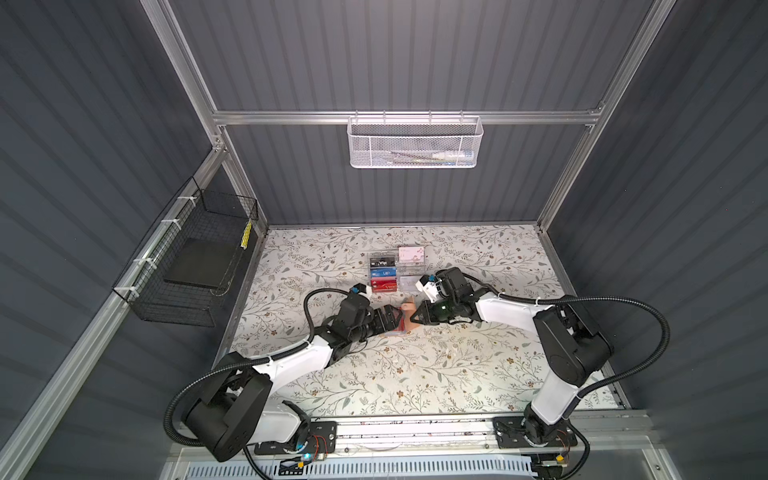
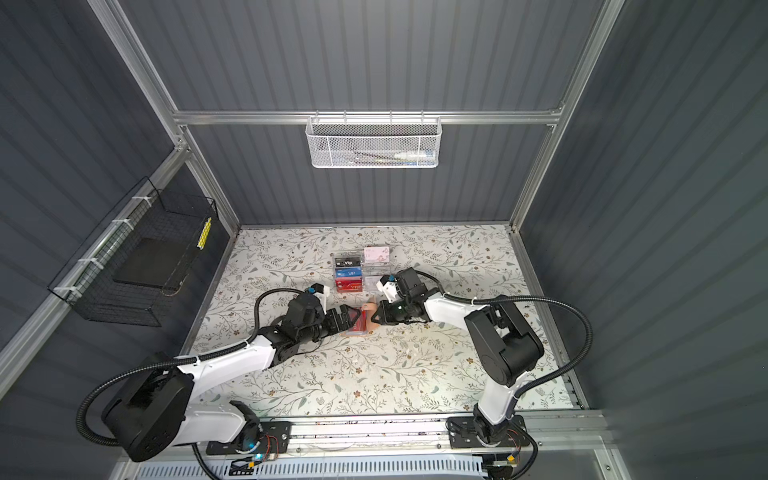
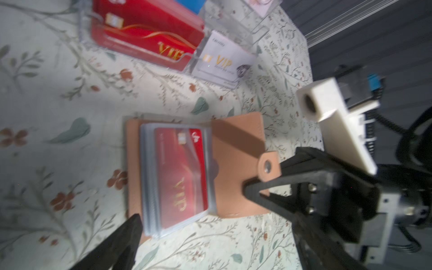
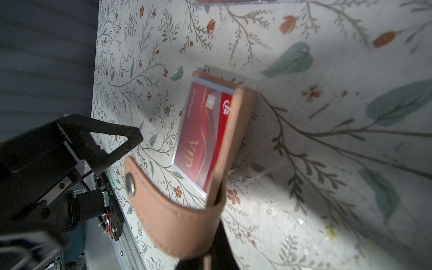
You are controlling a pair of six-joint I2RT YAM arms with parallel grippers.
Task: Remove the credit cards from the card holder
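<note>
Card holder [image 3: 236,145] lying open mid-worktop [image 1: 415,374], red credit card [image 3: 182,173] showing in top sleeve. Right hand [image 1: 417,318] pinching the cover back; left hand [image 2: 353,316] spread wide, hovering over it. Risk: left hand catching sleeve with card, dragging holder out of right hand's pinch.

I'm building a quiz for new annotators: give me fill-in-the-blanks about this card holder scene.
The credit card showing in the card holder is coloured ____.
Its gold lettering reads ____.
The right gripper is shut on the holder's cover by the snap tab, while the left gripper stands ____.
Missing words: red; VIP; open.
</note>
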